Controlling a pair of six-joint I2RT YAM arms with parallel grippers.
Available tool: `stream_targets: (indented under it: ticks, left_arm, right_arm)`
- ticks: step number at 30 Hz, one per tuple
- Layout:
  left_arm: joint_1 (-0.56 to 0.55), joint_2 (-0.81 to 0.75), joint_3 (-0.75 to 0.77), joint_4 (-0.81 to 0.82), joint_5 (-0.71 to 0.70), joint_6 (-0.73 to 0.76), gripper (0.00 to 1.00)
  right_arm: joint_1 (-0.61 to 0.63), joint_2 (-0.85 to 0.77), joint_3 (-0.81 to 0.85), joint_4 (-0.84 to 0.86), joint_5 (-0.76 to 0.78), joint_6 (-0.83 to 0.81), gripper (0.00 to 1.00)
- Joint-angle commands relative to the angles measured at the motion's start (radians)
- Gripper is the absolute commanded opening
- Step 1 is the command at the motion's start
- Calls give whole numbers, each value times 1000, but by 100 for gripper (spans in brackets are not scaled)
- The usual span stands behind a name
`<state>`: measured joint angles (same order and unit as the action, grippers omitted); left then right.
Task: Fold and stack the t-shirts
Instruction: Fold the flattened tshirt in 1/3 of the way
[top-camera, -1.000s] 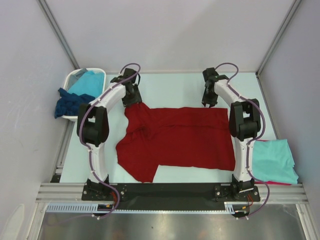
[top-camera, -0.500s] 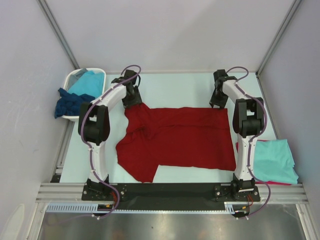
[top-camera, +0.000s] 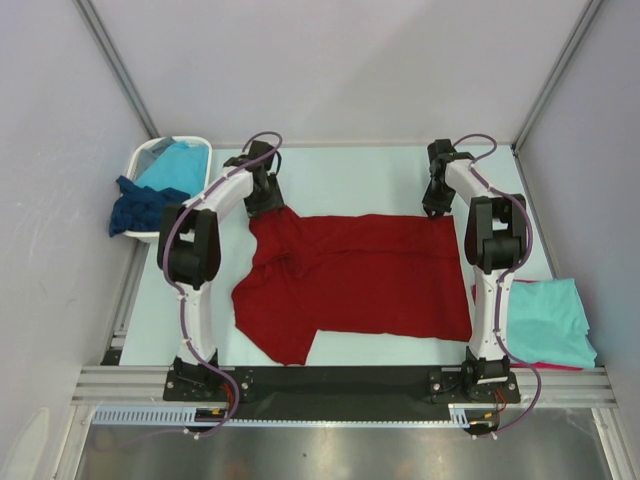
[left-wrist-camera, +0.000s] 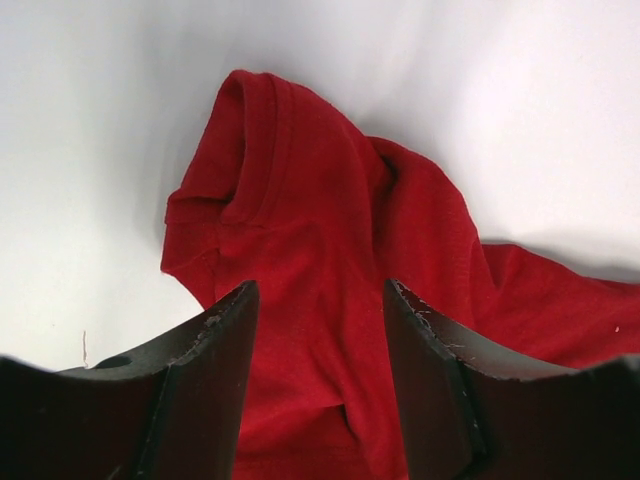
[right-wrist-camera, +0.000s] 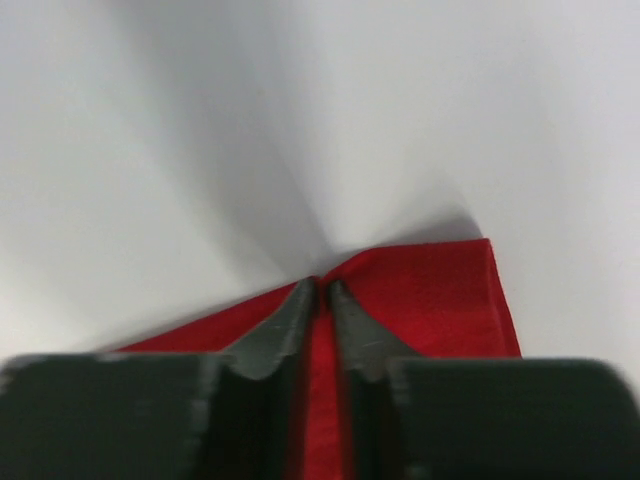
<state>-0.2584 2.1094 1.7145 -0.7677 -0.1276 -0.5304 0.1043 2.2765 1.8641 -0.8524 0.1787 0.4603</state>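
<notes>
On the table's middle, dark red t-shirt (top-camera: 370, 280): spread out, bunched at the end nearest the table's far left corner.
Left tool (left-wrist-camera: 320, 292): jaws apart, straddling that bunched cloth.
Right tool (right-wrist-camera: 322, 285): pinched tight on the shirt's far right corner.
Near right corner, turquoise t-shirt (top-camera: 545, 320): folded.

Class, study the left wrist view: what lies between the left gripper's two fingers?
Bunched cloth of the dark red t-shirt lies between the spread fingers of the left gripper, as the left wrist view shows.
</notes>
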Motion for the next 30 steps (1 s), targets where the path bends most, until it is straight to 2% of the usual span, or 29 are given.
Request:
stream_targets:
  ticks: [1,5,16,26,30]
  left_arm:
    - [8,8,34,11,0,10,59]
    - [10,11,37,13,0,9,58]
    - [13,69,72,7,22,7,59]
    - [18,169,293,-59,23,9,58]
    - [15,167,312,-65,11,10,58]
  right_arm:
    - [1,35,20,13,-19,14,12]
    - [0,35,20,10,-19,15,6]
    - [2,35,20,10,-24,17,5]
    - [5,26,10,13,-22,14,5]
    - [5,25,10,13,-24,14,5]
